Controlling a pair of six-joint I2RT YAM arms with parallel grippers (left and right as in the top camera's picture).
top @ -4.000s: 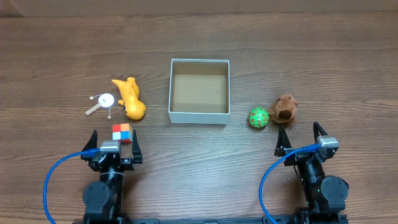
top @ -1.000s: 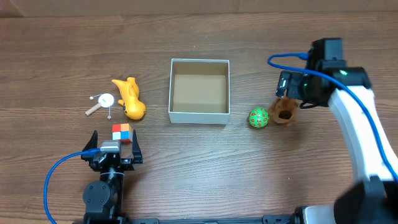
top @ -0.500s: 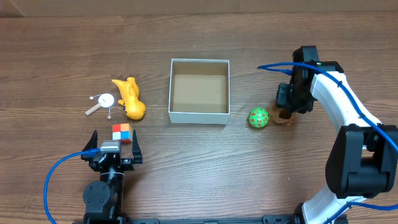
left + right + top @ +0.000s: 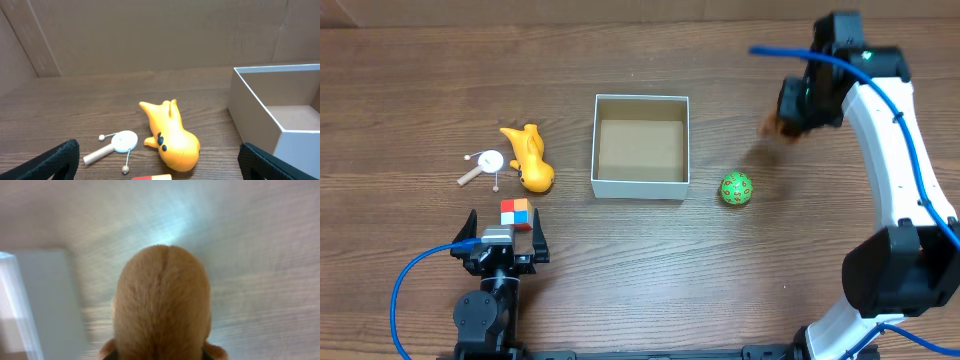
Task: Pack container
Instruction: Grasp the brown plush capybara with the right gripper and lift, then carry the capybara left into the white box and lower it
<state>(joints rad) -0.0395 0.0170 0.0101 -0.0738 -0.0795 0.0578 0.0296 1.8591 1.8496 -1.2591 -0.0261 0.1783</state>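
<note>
The container (image 4: 641,187), a white-walled square box with a brown floor, stands mid-table with nothing in it; the left wrist view shows its near corner (image 4: 260,107). My right gripper (image 4: 792,112) is raised above the table to the box's right, shut on a brown furry toy (image 4: 775,126). In the blurred right wrist view that toy (image 4: 160,305) fills the middle, with the box a pale shape (image 4: 45,295) at the left. My left gripper (image 4: 503,232) rests open at the near left, with nothing between its fingers (image 4: 50,160).
A green patterned ball (image 4: 736,189) lies right of the box. Left of the box lie a yellow toy animal (image 4: 530,160), a small white paddle drum (image 4: 488,163) and a coloured cube (image 4: 517,212) just ahead of my left gripper.
My right gripper has shut on the brown toy and lifted it off the table, up and toward the far side. The left arm has not moved.
</note>
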